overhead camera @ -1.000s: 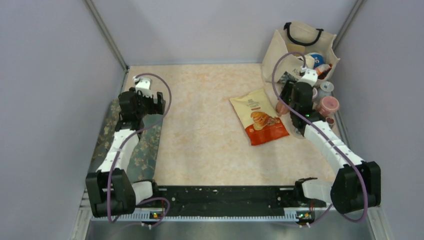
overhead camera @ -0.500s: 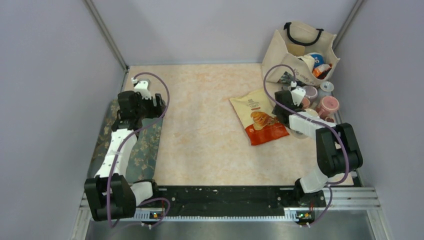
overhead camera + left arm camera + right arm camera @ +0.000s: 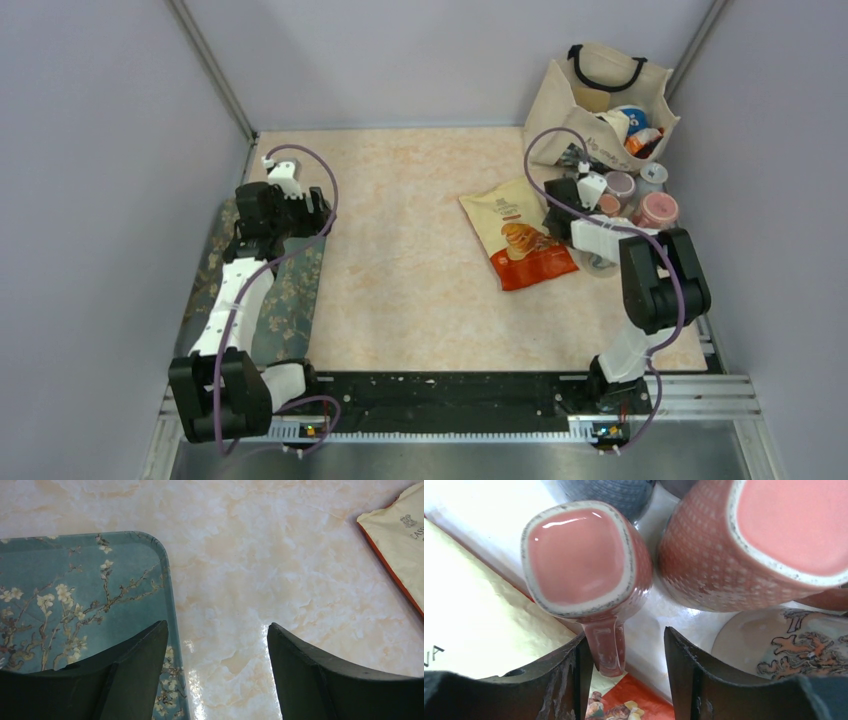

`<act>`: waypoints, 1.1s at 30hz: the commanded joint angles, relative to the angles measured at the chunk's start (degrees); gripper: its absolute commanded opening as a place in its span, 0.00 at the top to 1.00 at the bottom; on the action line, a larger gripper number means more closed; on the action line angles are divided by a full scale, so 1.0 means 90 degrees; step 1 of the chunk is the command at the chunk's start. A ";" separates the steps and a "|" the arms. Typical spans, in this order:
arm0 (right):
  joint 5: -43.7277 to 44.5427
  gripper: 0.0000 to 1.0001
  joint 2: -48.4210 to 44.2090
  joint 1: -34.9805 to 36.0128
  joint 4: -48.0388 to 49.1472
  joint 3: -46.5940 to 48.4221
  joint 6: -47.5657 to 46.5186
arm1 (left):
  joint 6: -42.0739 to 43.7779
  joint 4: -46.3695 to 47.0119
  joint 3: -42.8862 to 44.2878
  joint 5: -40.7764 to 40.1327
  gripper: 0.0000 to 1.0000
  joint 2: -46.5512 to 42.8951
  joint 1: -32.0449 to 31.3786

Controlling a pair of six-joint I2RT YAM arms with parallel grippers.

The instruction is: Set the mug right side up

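Far to the left of the chip bag (image 3: 518,243) lies the tray (image 3: 75,580), blue-green with flowering branches on it. The left gripper (image 3: 217,627) hangs over the tray's corner on the chip bag's side, half above the tray and half above the table (image 3: 250,555). Its fingers are spread wide, with nothing between them. The chip bag lies flat, yellow with an orange-red end. Just to its right stands the mug (image 3: 576,555), upside down, with its flat pink bottom facing up. The mug's handle (image 3: 606,647) sticks out between the fingers of the right gripper (image 3: 624,635). The fingers are apart and not squeezing. The handle is close to one finger, and there is a clear gap to the other. The spot is crowded. A big pink cup (image 3: 724,555) with dots, also bottom up, stands right against the mug on the side away from the chip bag. A grey cup (image 3: 616,492) sits close behind the mug. A plate (image 3: 774,645) with an orange drawing lies by the big pink cup. Behind the chip bag and to its right stands a tote (image 3: 600,95) with things inside.
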 commanded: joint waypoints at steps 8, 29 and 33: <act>0.0046 0.56 0.0054 -0.0076 0.0165 0.0480 -0.0203 | -0.0058 0.0148 0.0227 0.0301 0.24 -0.0240 -0.0015; -0.2641 1.00 -0.2249 0.0231 0.1392 0.0078 -0.0160 | -0.1006 -0.0353 0.1168 0.1825 0.27 0.0024 -0.0032; -0.3586 1.00 -0.2601 0.0772 0.2323 -0.0078 0.0368 | -0.1901 -0.0228 0.1661 0.2707 0.27 0.0281 -0.0122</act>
